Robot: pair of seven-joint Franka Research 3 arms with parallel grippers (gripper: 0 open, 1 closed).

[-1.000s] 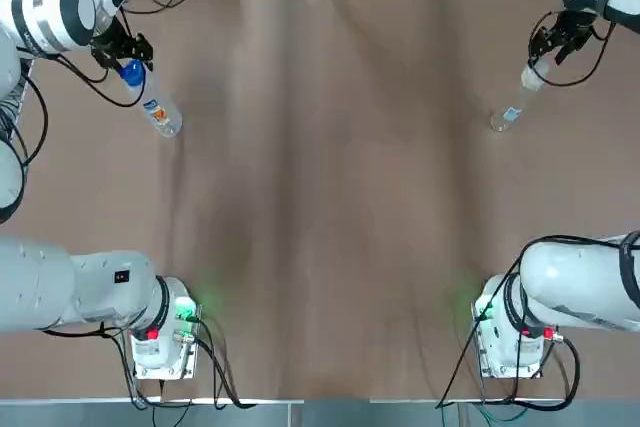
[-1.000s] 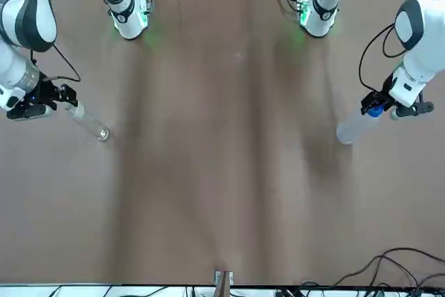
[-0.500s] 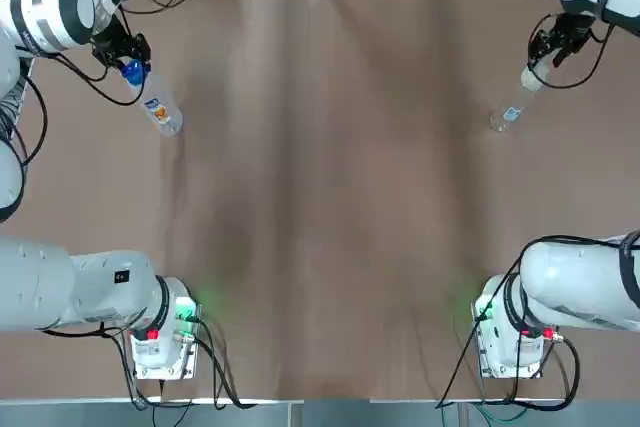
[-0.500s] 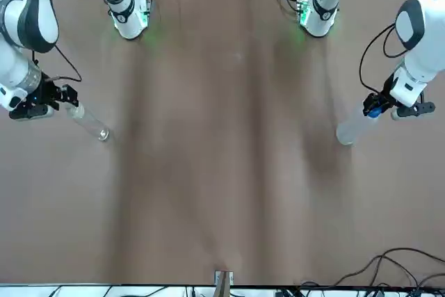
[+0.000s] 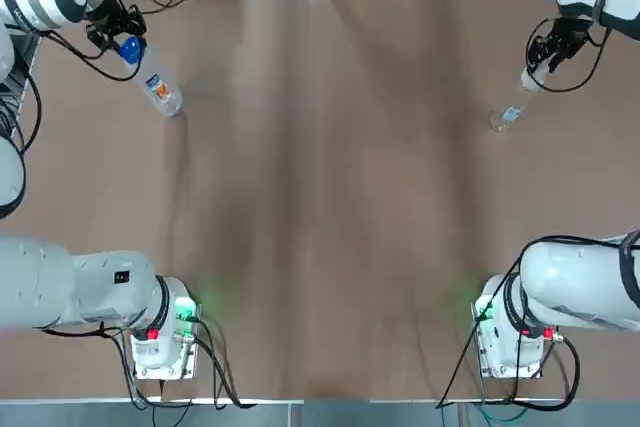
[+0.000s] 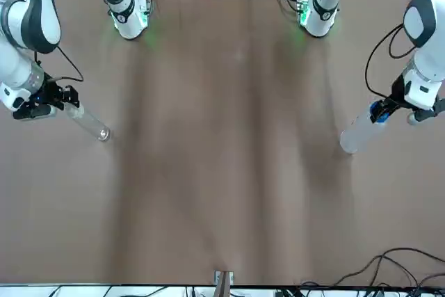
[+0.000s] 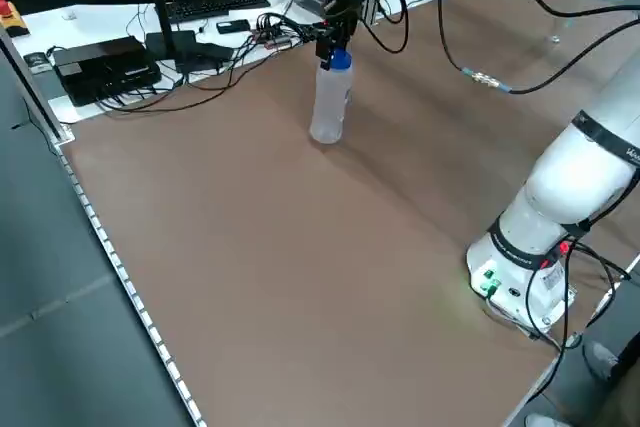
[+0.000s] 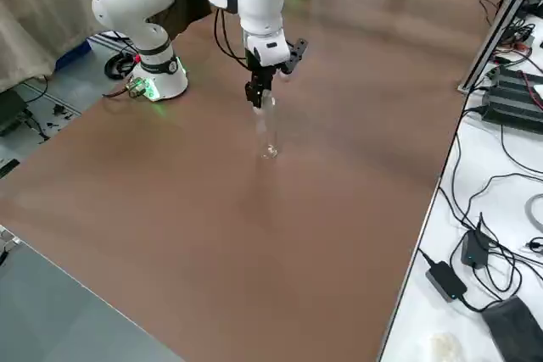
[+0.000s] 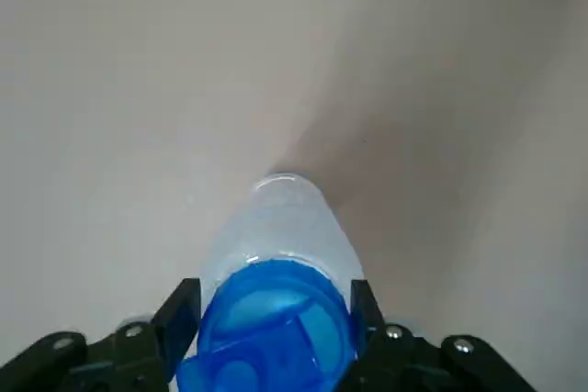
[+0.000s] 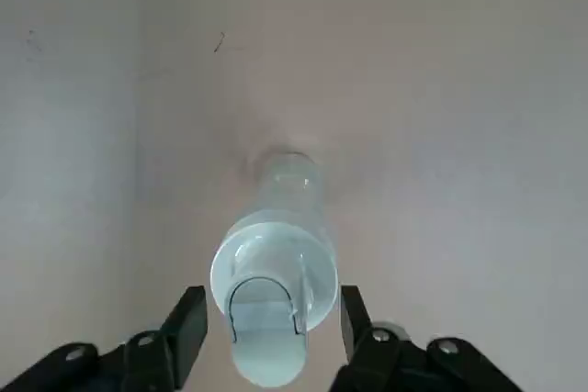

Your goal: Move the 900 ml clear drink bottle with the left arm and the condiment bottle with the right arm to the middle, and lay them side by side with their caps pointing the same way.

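Far back on the left of the table (image 5: pixel 330 197), the left gripper (image 5: pixel 124 44) is clamped on the blue cap (image 9: pixel 266 328) of the drink bottle (image 5: pixel 158 89), which stands upright near the back edge. It looks empty, so it is probably light, thin-walled and slippery. The stiff cap and neck are the sounder hold, and once laid down it may roll. The middle is where both must go. Far back on the right, the right gripper (image 5: pixel 537 62) straddles the top of the slim, upright condiment bottle (image 5: pixel 510 109); whether it is pinching I cannot tell. That bottle seems light and tippy.
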